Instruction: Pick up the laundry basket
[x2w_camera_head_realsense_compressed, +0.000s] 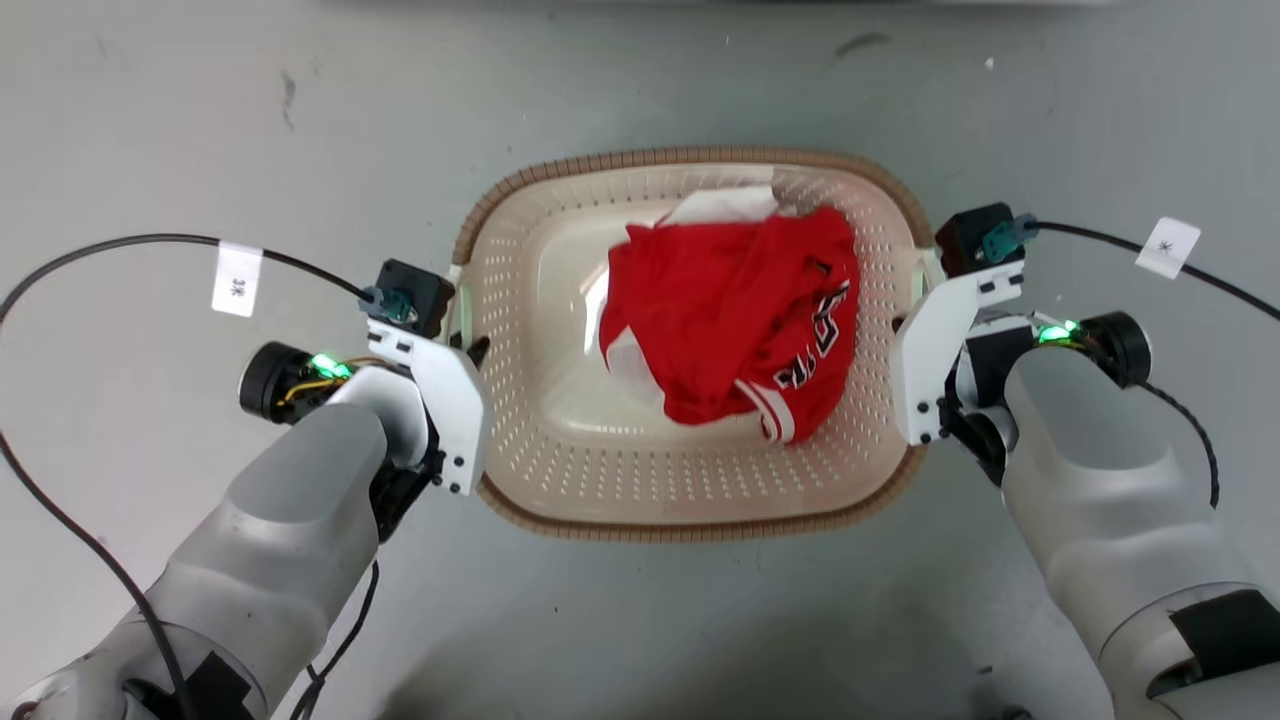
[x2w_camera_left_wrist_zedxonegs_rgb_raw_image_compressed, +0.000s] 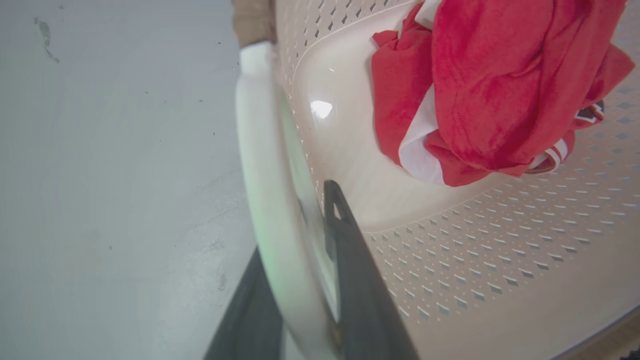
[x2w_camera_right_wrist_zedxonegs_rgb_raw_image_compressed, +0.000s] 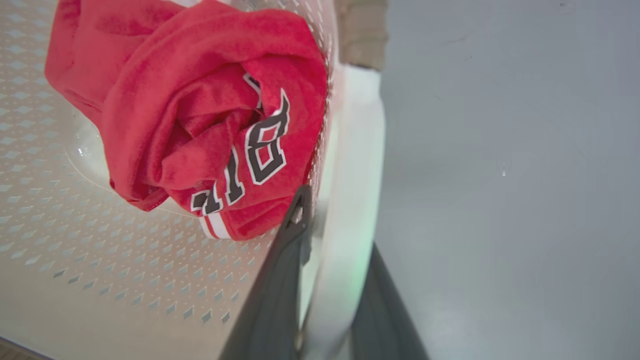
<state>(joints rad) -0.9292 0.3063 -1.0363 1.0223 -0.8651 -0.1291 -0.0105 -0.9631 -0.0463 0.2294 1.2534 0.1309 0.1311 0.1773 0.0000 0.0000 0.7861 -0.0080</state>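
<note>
If my left end effector or right end effector, clenched on handles of the laundry basket at 9 and 3 o'clock, slips, it tips.

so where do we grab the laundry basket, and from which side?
Take the laundry basket by its two white handles, one tool each, from the outer ends. The left handle and right handle sit opposite at rim height, thin enough to pinch: one finger inside the wall, one outside, as the left tool and right tool are placed now.
</note>
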